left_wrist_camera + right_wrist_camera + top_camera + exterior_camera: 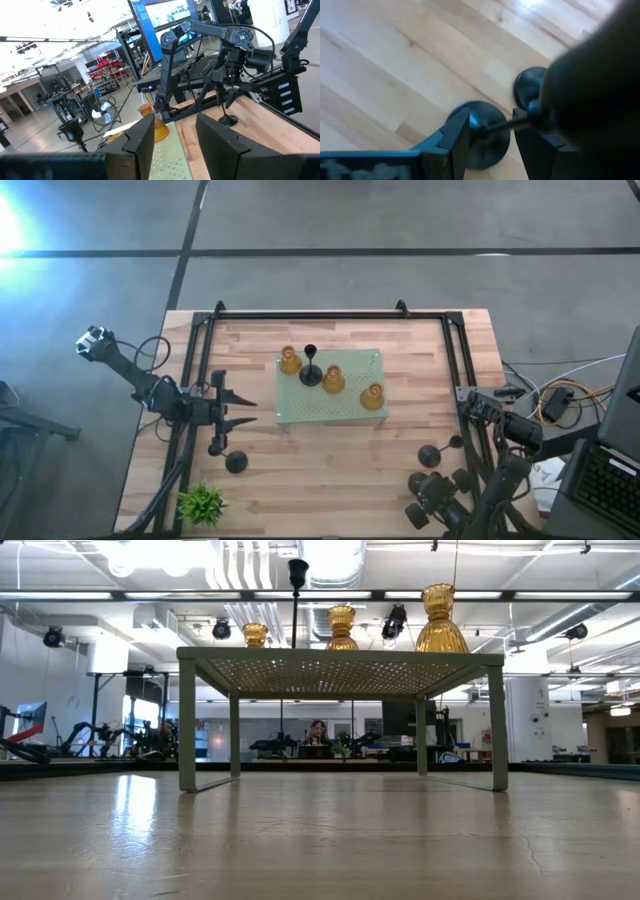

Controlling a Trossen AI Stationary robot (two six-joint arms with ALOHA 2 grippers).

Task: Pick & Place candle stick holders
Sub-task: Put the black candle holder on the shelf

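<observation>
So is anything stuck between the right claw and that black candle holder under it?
No. In the right wrist view the right gripper straddles the black holder's thin stem above its round base, with nothing visible between fingers and stem.

The left arm reaches in level from the left edge, its tool partly open and holding nothing, while the right arm is bent down at the near right corner, its tool pointing downward with fingers parted around a thin stem.
</observation>
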